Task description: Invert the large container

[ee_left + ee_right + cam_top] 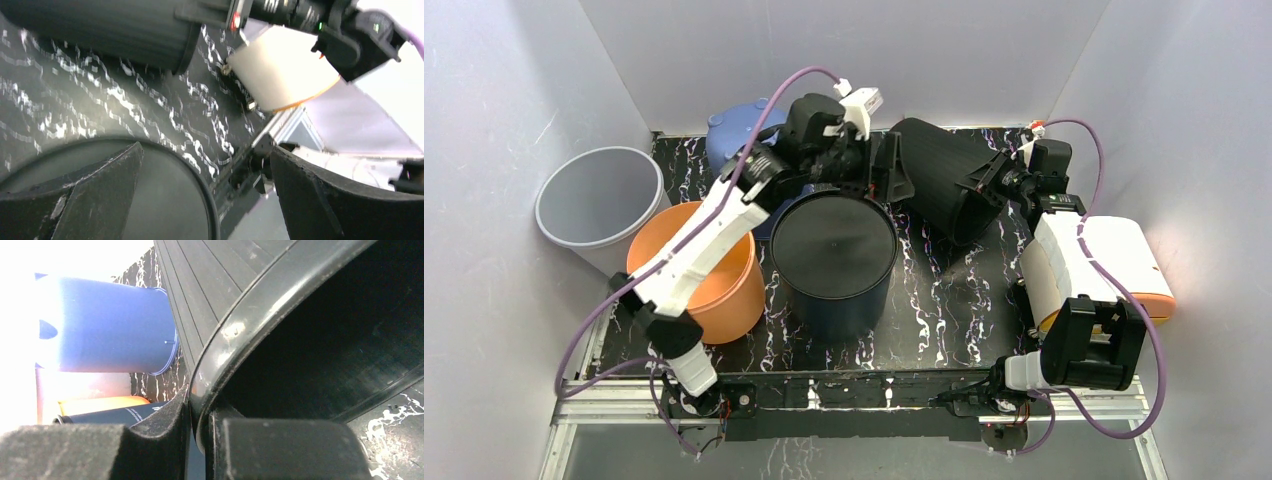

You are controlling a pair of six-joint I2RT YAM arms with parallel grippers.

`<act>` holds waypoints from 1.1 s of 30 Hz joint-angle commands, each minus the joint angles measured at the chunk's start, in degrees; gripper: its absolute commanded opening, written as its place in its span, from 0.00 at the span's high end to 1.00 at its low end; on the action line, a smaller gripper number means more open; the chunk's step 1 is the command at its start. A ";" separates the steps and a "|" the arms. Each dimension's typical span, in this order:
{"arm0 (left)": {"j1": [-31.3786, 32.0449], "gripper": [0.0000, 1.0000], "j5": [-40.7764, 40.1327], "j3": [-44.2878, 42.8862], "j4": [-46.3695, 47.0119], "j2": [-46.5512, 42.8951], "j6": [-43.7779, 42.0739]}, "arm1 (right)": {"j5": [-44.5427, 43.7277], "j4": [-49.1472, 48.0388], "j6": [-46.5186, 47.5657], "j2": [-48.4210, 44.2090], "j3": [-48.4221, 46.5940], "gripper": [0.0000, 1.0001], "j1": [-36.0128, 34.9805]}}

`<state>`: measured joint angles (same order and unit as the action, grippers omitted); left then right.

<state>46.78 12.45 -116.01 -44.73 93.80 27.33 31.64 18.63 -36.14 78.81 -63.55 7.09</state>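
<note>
Right arm extended, right gripper [1006,182] clamped on tilted black bin [939,175] rim. Left arm reaching across, left gripper [890,170] spread wide, empty, near bin's base.

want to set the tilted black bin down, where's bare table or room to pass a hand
Bare marble tabletop lies between the dark navy round container and the white-and-orange box, in front of the tilted black ribbed plastic bin. A thin strip runs along the near edge. Crowded back left: blue tub, orange bucket, grey bucket.
</note>
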 commanded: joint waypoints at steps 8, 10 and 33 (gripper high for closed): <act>-5.99 0.02 3.35 -18.82 16.81 21.43 1.09 | 0.05 -4.25 0.18 -1.92 0.22 1.00 0.26; -6.24 0.02 3.12 -22.07 16.76 24.51 1.16 | 0.15 -3.76 1.03 -2.27 0.72 1.00 0.27; -17.69 0.02 11.91 -22.36 17.66 33.89 2.68 | 6.88 -5.10 2.81 -2.91 2.41 1.00 0.31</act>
<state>28.75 20.71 -136.51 -25.85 128.14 31.05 36.69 15.09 -35.24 78.24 -61.36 7.27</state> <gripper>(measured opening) 0.983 0.089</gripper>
